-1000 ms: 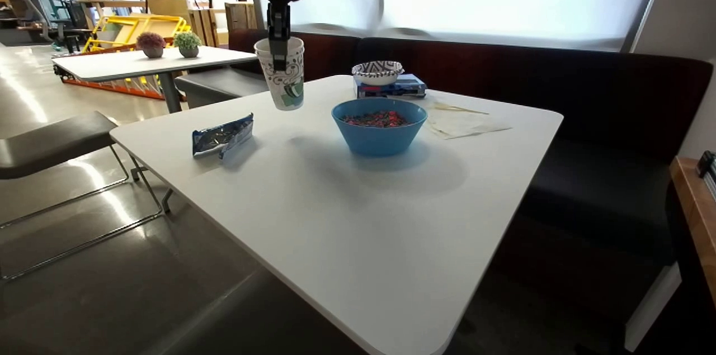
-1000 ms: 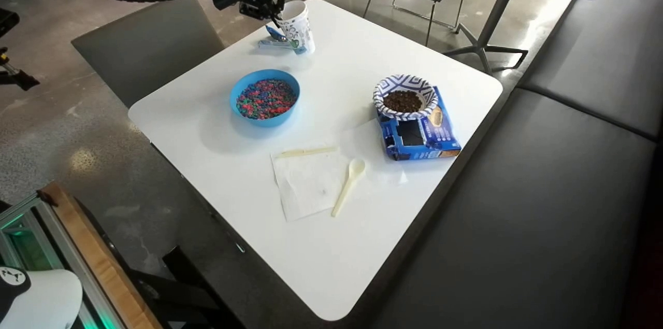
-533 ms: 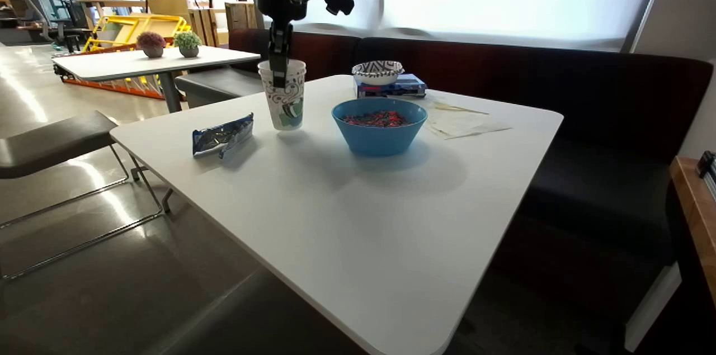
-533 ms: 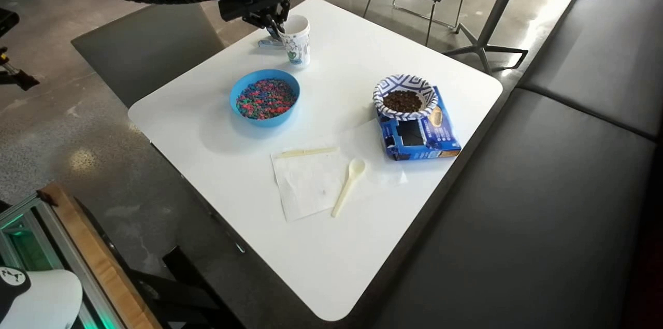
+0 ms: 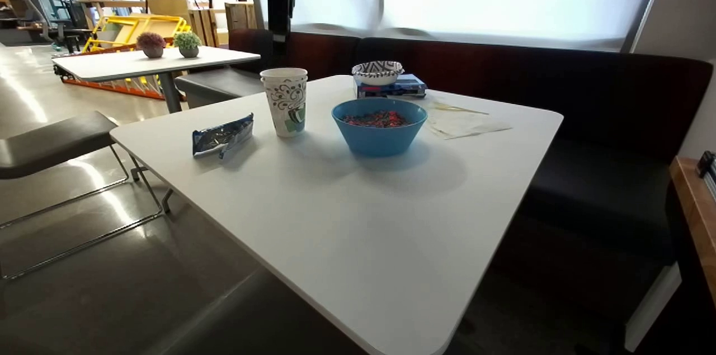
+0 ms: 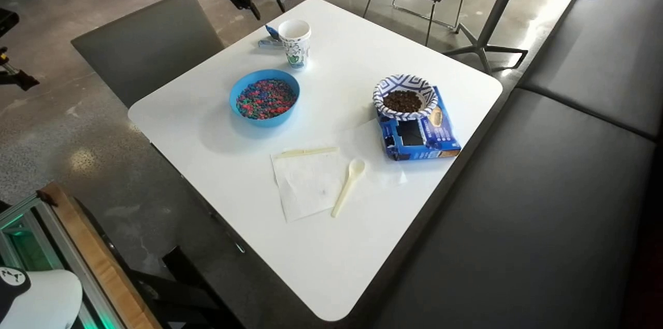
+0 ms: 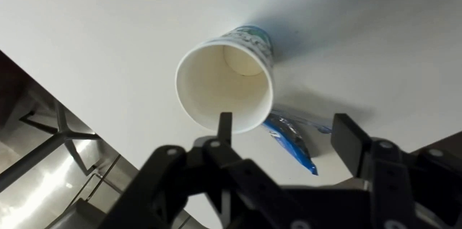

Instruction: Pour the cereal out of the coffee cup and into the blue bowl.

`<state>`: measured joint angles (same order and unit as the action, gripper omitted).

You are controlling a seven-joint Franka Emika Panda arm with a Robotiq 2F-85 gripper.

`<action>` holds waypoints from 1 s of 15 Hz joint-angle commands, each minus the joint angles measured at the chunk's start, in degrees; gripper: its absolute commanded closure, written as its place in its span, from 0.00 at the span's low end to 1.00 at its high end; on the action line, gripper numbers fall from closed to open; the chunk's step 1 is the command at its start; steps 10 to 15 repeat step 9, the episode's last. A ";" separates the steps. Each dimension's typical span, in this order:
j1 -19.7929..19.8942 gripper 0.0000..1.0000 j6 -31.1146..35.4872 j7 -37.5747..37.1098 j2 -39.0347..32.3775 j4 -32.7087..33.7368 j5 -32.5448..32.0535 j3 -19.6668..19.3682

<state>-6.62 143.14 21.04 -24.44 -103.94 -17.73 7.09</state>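
The coffee cup [image 6: 296, 48] stands near the blue bowl [image 6: 269, 123] of cereal [image 6: 265, 98], the end effector [image 6: 270, 14] spread and clear.

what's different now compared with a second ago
The cup came down and now stands upright on the table; the gripper let go of it, opened and rose clear. The blue bowl, the cereal and the packet stayed as they were.

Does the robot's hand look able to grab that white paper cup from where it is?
Probably yes: the hand is open and apart from the cup, which stands upright on the table. Nothing seems to block the way, though the blue wrapper nearby might get nudged.
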 commanded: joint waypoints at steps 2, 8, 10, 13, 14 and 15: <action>6.61 0.00 -4.78 9.58 14.34 -14.38 19.47 7.48; 3.74 0.00 -6.42 3.67 18.76 -20.79 21.43 2.65; 3.72 0.00 -6.41 3.31 19.51 -21.92 21.42 2.38; 3.72 0.00 -6.41 3.31 19.51 -21.92 21.42 2.38; 3.72 0.00 -6.41 3.31 19.51 -21.92 21.42 2.38; 3.72 0.00 -6.41 3.31 19.51 -21.92 21.42 2.38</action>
